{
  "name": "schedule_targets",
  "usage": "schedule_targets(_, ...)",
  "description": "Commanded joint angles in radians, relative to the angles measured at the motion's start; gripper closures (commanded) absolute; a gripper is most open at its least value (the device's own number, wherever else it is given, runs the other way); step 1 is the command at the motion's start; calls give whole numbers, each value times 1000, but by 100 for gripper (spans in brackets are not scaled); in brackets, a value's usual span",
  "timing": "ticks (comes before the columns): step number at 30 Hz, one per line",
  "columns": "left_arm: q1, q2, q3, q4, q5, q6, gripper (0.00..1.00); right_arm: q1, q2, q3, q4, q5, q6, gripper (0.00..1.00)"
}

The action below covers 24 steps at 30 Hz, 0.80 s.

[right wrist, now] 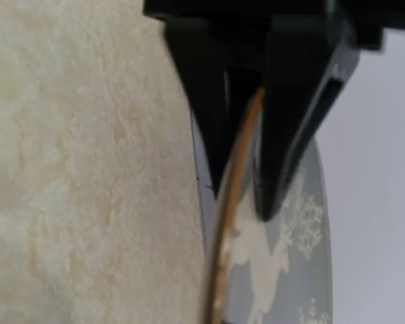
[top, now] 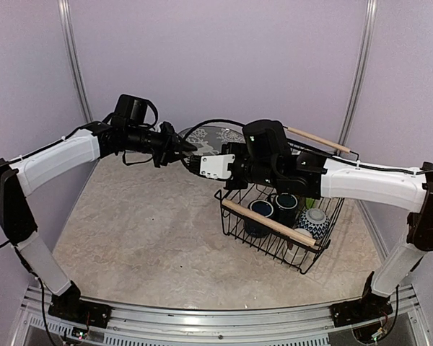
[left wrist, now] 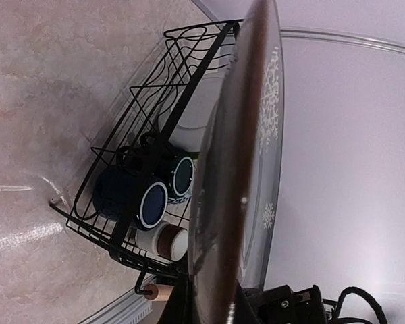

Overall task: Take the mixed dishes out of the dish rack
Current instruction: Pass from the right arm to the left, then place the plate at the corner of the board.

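The left arm (top: 58,160) and right arm (top: 372,180) have white shells between black joints, with black cables (top: 153,108) along them. The left claw (top: 191,148) and right claw (right wrist: 241,196) are black.

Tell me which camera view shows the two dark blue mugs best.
The left wrist view: both dark blue mugs appear large inside the dish rack, bottoms turned toward the camera. The top external view shows them small and partly behind a wooden handle. The right wrist view shows none of them.
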Motion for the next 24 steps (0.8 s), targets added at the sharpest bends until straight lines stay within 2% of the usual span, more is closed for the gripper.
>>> schedule_targets(1,21,-14,-41,63,21,32,97,9,-11,1,177,43,30,83)
schedule_targets(2,29,-18,-55,79,34,25,100,8,-13,-6,181,50,38,75)
schedule_targets(6,57,-43,-90,106,41,23,100,8,-28,-63,223,82,58,45)
schedule_targets(11,120,-83,-120,112,50,40,100,2,-76,-137,271,132,124,22)
schedule_targets(13,157,-101,-138,112,58,52,100,-9,-106,-156,274,125,181,10)
schedule_targets(17,242,-146,-171,103,87,86,100,-45,-157,-184,268,133,326,4)
schedule_targets(21,350,-202,-213,85,120,142,100,-100,-210,-204,261,208,478,0)
schedule_targets(24,449,-222,-219,42,148,201,100,-171,-236,-180,163,190,635,0)
